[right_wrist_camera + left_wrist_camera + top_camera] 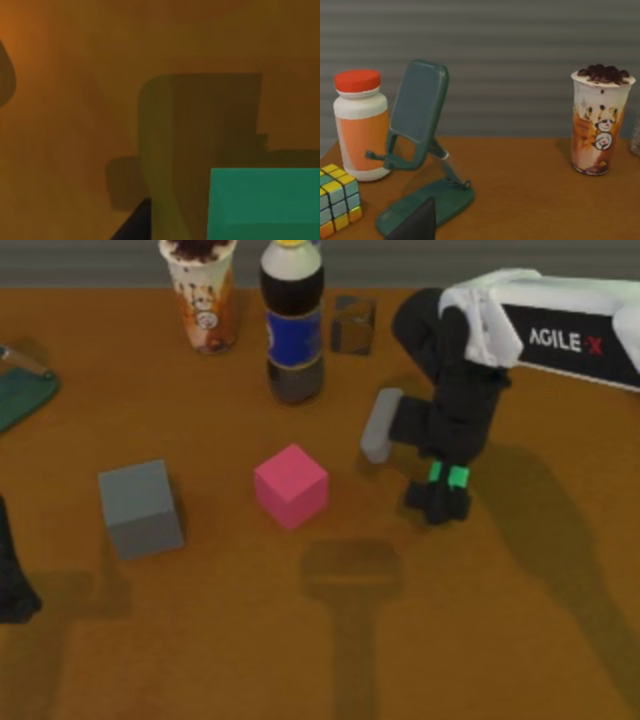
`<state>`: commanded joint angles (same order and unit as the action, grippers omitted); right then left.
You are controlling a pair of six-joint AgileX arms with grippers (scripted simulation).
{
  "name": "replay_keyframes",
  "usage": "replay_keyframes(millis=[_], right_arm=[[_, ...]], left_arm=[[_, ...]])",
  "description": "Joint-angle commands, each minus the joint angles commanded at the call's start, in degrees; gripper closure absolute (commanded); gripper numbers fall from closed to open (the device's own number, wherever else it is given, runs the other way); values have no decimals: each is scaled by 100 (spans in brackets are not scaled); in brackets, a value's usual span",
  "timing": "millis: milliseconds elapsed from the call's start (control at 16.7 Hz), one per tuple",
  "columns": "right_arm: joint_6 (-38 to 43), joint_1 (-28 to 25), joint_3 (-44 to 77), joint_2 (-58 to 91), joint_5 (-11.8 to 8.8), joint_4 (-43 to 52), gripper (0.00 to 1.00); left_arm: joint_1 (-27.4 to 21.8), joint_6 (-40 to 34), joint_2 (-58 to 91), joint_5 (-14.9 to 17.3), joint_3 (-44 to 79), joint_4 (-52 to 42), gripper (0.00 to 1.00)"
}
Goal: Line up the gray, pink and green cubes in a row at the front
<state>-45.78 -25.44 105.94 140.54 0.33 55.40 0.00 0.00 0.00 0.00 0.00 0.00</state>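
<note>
Right gripper (pixel 441 502) clamped on the green cube (pixel 447 476), right of the pink cube (pixel 291 485); gray cube (pixel 140 508) sits further left. Best to lower it level, in line with those two, just apart from pink. Left gripper parked at the near-left edge, fingers can't be judged

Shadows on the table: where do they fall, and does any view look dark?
Top view: the right gripper, shut on the green cube, and its arm cast shadows on the table. Right wrist view: dim, with shadow beside the cube. Left wrist view: evenly lit.
</note>
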Motion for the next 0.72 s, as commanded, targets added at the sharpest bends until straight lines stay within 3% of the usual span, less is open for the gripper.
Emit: replay_keyframes(millis=[180, 660, 720], right_arm=[[0, 0, 0, 0, 0, 0, 98], [0, 0, 0, 0, 0, 0, 100], [91, -1, -6, -226, -74, 148, 100]], left_arm=[[0, 0, 0, 0, 0, 0, 0], [0, 0, 0, 0, 0, 0, 0], [0, 0, 0, 0, 0, 0, 0]])
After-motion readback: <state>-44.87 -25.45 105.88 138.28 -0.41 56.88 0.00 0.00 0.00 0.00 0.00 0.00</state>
